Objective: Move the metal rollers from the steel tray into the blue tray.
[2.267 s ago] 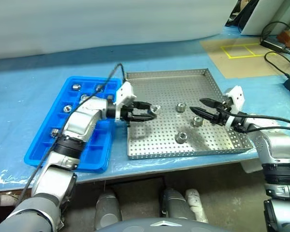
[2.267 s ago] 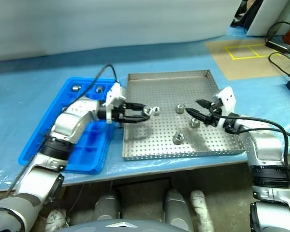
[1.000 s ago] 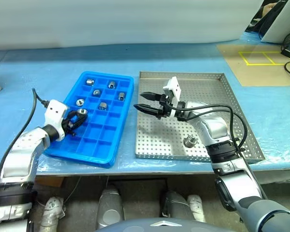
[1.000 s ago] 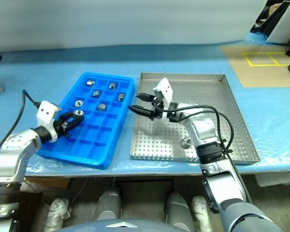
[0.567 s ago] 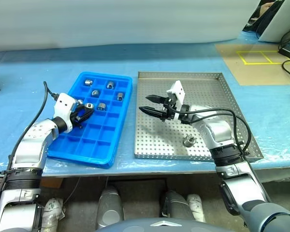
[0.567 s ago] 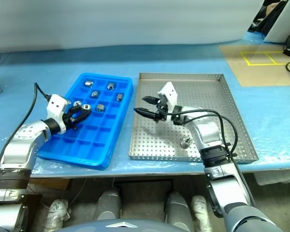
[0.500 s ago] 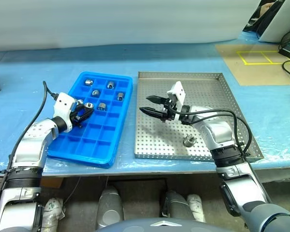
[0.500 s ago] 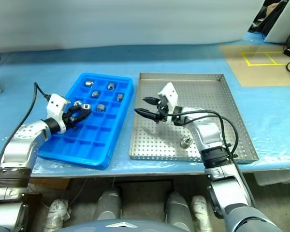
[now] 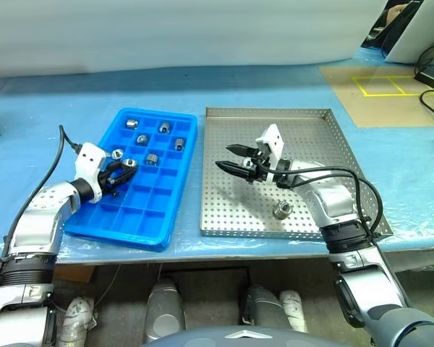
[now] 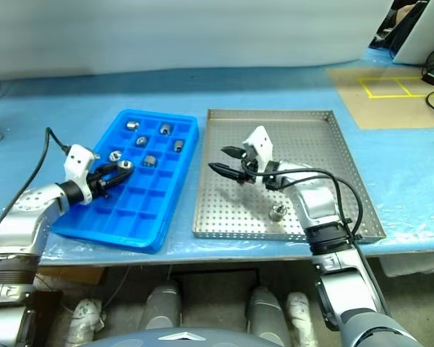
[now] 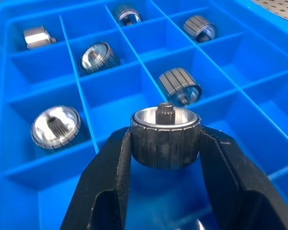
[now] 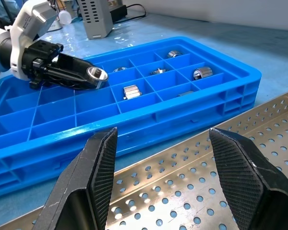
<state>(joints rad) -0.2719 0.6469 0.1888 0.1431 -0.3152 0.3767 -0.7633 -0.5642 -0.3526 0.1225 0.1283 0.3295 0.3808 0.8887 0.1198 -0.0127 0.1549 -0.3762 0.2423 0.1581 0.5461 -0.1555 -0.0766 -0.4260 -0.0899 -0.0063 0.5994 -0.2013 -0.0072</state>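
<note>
The blue tray (image 9: 153, 211) lies on the left with several metal rollers (image 9: 165, 127) in its far compartments. My left gripper (image 9: 128, 164) hovers over the tray's left-middle compartments, shut on one metal roller (image 11: 165, 141) held upright between its fingers. To the right sits the steel tray (image 9: 325, 141) with one roller (image 9: 281, 211) near its front rim. My right gripper (image 9: 224, 157) is open and empty above the steel tray's left part, pointing toward the blue tray (image 12: 149, 108).
Blue sheeting covers the table. A brown mat with a yellow taped square (image 9: 380, 85) lies at the back right, with dark cables beside it. The table's front edge runs just below both trays. A black cable (image 9: 58, 155) trails from my left wrist.
My left gripper has carried the roller from the steel tray to above the blue tray. The right gripper has moved from the steel tray's right side to its left part. Fewer rollers are visible in the steel tray.
</note>
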